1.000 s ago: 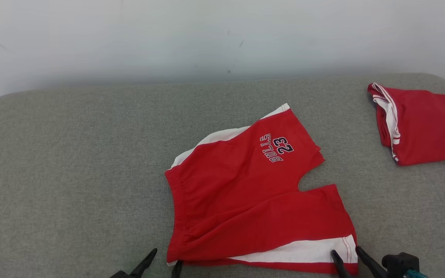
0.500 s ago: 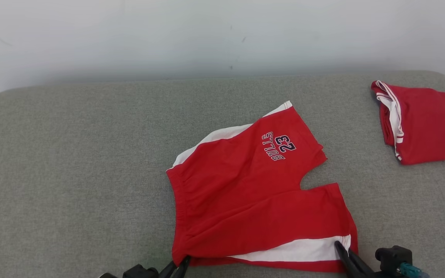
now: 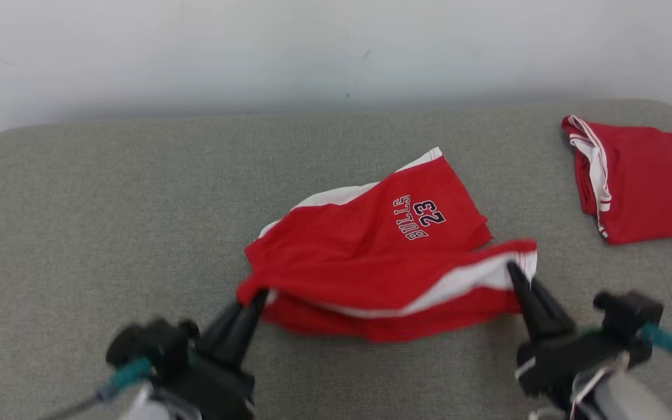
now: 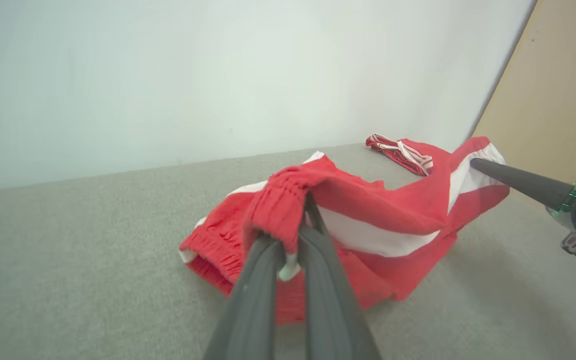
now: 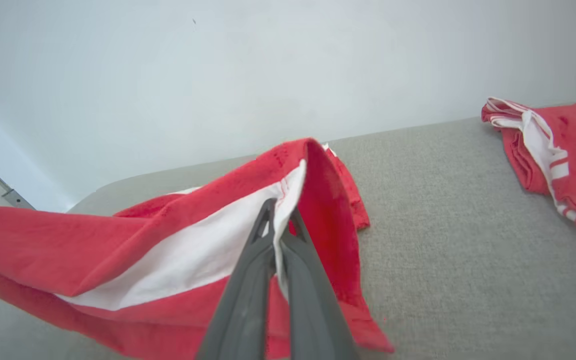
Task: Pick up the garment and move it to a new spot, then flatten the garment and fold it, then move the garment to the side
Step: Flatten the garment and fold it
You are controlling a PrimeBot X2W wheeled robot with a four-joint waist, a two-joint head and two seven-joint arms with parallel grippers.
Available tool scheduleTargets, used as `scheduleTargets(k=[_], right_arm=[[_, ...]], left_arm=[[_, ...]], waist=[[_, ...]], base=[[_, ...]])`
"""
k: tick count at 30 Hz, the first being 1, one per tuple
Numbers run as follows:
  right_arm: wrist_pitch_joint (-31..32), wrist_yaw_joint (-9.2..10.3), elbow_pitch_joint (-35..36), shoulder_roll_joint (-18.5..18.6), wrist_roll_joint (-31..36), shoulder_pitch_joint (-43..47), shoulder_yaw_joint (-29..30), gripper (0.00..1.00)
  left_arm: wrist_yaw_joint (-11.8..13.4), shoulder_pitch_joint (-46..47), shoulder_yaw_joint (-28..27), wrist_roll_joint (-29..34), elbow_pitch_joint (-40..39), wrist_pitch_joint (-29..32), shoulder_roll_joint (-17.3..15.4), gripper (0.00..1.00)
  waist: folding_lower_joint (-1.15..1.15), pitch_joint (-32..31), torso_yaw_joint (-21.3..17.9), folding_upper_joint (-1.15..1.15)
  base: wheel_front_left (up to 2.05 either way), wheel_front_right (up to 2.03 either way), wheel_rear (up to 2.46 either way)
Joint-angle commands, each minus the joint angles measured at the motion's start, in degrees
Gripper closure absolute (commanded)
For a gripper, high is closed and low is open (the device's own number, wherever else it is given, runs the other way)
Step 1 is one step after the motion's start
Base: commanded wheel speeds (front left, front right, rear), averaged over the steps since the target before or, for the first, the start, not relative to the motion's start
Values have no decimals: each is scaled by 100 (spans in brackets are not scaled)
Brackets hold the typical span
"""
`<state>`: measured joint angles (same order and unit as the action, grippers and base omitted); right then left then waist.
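Observation:
The garment (image 3: 371,251) is a pair of red shorts with white side stripes and "BULLS 23" print, lying mid-surface. Its near edge is lifted and carried over the far half. My left gripper (image 3: 260,296) is shut on the gathered waistband corner (image 4: 280,210). My right gripper (image 3: 514,269) is shut on the white-striped leg hem (image 5: 288,200). In the left wrist view the right gripper's dark fingers (image 4: 518,181) pinch the hem at the right. The far leg with the print still rests flat.
A second red garment with white trim (image 3: 639,181) lies folded at the far right of the grey padded surface (image 3: 108,221). A pale wall (image 3: 312,52) stands behind. A tan panel (image 4: 553,90) shows at the right in the left wrist view.
Both grippers closed on the shorts' near edge, then rose and moved forward, lifting that edge over the rest. The head camera has also shifted slightly.

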<state>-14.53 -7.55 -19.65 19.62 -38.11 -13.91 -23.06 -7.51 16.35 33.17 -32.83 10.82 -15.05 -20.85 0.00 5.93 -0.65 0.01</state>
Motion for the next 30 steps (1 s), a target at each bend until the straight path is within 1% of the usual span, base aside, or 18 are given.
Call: scheduleTargets(k=[1, 3, 7, 8, 11, 14, 19, 23, 24, 26, 30], right_arm=[[95, 15, 141, 93, -147, -289, 29, 100], [232, 15, 299, 151, -332, -666, 62, 100], [550, 15, 505, 177, -787, -1670, 214, 100], [550, 15, 505, 177, -787, -1670, 214, 100], [843, 15, 442, 167, -1086, -2583, 344, 100], [1087, 15, 286, 210, -1187, -3631, 421, 100], [1313, 15, -179, 84, -1189, -5376, 511, 100], [1336, 15, -670, 17, -1027, -6605, 496, 100], [1329, 15, -805, 22, -965, -6881, 468, 100], [1276, 15, -1079, 9, -894, -7351, 433, 100], [1128, 15, -1592, 1, -756, -8073, 343, 100]], left_arm=[[8, 411, 45, -143, -30, -5, -132, 100], [8, 955, 161, -309, -71, 110, -240, 100], [8, 2204, 225, -993, -40, 443, -387, 100], [8, 2204, 225, -993, -40, 443, -387, 100], [8, 3281, 161, -1525, 141, 709, -455, 100], [8, 4420, 210, -1840, 361, 952, -432, 100], [8, 6231, 319, -2096, 922, 1210, -379, 100], [8, 7436, 418, -2234, 1473, 1245, -323, 100], [8, 7726, 520, -2130, 1573, 1259, -347, 100], [9, 8165, 581, -2216, 1831, 1179, -298, 100], [9, 8840, 874, -2194, 2215, 1076, -321, 100]], waist=[[0, 145, -7, -1], [0, 316, -12, -1], [0, 832, -41, -1], [0, 832, -41, -1], [0, 1318, -80, -1], [0, 1844, -106, -1], [0, 2556, -148, -1], [0, 2907, -170, -1], [0, 2970, -176, -1], [0, 3051, -184, -1], [0, 3120, -222, -1]], base=[[0, 0, 0], [0, 0, 0], [0, 0, 0], [0, 0, 0], [0, 0, 0], [0, 0, 0], [0, 0, 0], [0, 0, 0], [0, 0, 0], [0, 0, 0], [0, 0, 0]])
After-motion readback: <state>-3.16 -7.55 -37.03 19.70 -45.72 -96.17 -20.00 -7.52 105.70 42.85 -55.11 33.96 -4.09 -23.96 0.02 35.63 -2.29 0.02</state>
